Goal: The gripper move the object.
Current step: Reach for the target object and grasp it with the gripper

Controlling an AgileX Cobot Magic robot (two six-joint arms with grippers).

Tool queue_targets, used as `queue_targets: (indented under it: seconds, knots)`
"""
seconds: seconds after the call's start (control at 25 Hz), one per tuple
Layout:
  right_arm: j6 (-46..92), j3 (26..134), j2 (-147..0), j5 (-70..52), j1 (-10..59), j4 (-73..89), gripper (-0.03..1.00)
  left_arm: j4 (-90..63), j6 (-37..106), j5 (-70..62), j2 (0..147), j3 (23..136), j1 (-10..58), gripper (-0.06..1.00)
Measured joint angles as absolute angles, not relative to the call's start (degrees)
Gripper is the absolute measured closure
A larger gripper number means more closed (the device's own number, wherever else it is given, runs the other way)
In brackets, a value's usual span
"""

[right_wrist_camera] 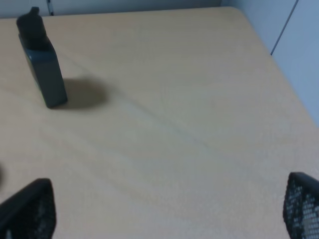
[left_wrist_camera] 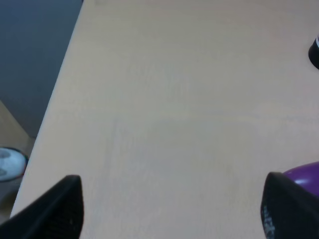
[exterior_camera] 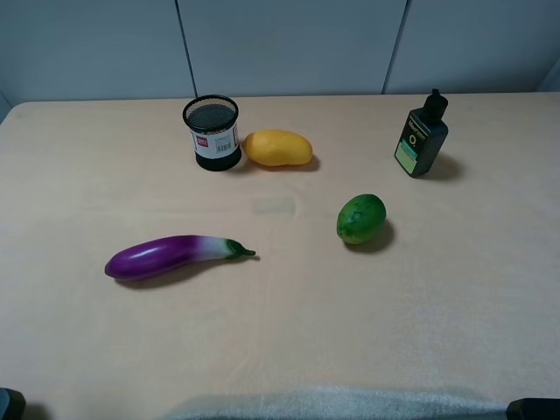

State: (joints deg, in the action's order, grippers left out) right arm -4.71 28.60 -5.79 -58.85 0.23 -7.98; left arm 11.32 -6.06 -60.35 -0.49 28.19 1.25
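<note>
The object is a small dark-green bottle (exterior_camera: 421,136) with a black cap and a light green label. It stands upright at the back right of the table and also shows in the right wrist view (right_wrist_camera: 42,62). My right gripper (right_wrist_camera: 167,209) is open and empty, well short of the bottle. My left gripper (left_wrist_camera: 172,204) is open and empty over bare table near the left edge, with the purple eggplant (left_wrist_camera: 305,175) just beside one finger. In the high view only dark bits of the arms show at the bottom corners.
A black mesh cup (exterior_camera: 211,133) and a yellow mango (exterior_camera: 277,148) stand at the back middle. A green lime (exterior_camera: 361,219) lies in front of the bottle, to its left. The eggplant (exterior_camera: 171,256) lies front left. The table's right edge (right_wrist_camera: 279,69) is well away from the bottle.
</note>
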Motion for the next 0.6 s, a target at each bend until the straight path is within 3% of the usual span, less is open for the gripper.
queue_targets:
  seconds: [0.6]
  knots:
    - [-4.7,28.6,-5.8,-58.9,0.2,-7.5,0.27,11.3,-6.1,-60.3,-0.5,28.2,1.3,0.15]
